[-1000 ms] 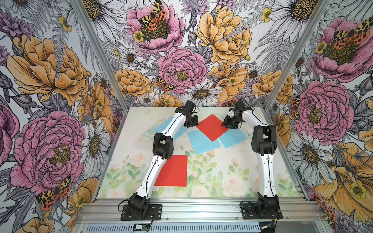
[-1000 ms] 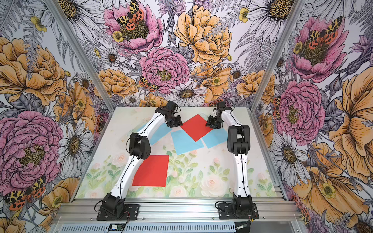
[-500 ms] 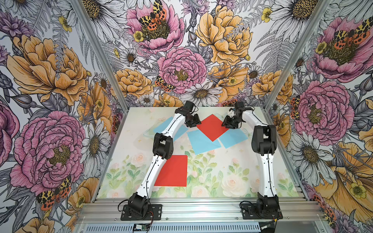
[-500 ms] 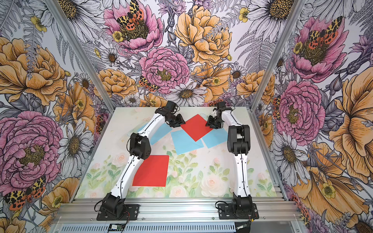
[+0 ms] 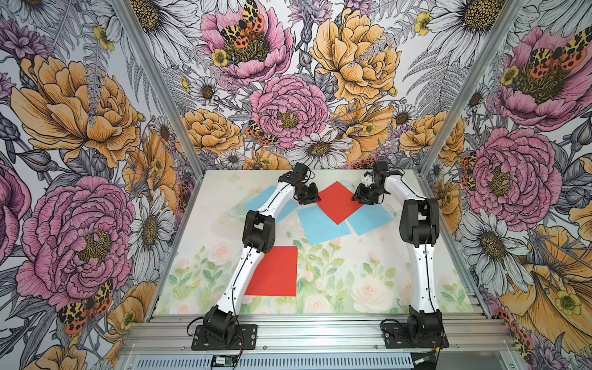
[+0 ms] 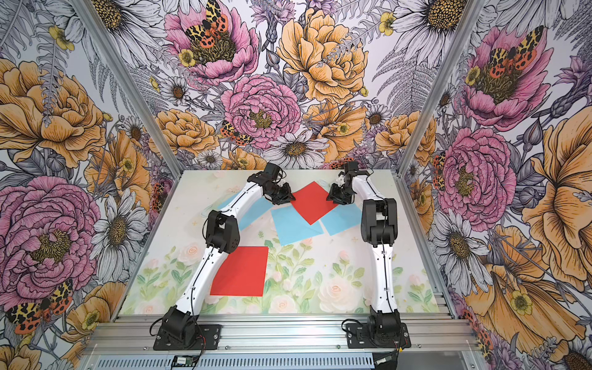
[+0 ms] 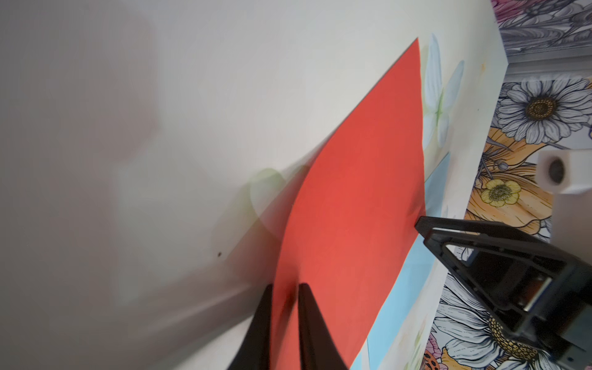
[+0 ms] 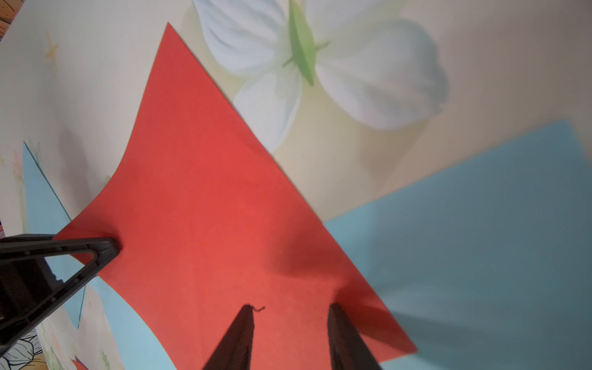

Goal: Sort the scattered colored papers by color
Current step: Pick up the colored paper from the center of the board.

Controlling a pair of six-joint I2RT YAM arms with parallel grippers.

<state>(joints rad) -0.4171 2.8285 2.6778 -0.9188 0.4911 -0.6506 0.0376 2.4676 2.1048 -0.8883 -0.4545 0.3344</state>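
Our left fingers [image 7: 261, 330] are pinched together on the left corner of the far red sheet [image 5: 338, 201]. In the left wrist view the paper shows between them, and its edge bows up off the bench [image 5: 368, 256] just beside the grip. Our right fingers [image 8: 240, 342] stand apart and clamp nothing, with their tips down over the same sheet near its opposite, right corner; whether they press on it we cannot tell. That red sheet sits turned like a diamond at the far middle of the bench, on top of two blue ones. Its near corner covers part of the middle blue sheet [image 5: 320, 229], and its right edge overlaps the right blue sheet [image 5: 371, 219]; those two lie just beside each other. The left blue sheet [image 5: 256, 198] lies farther left, partly hidden by our left arm. Well apart from this cluster, the near red sheet [image 5: 275, 272] lies flat at the near left of the bench, with its left edge hidden behind the same arm.
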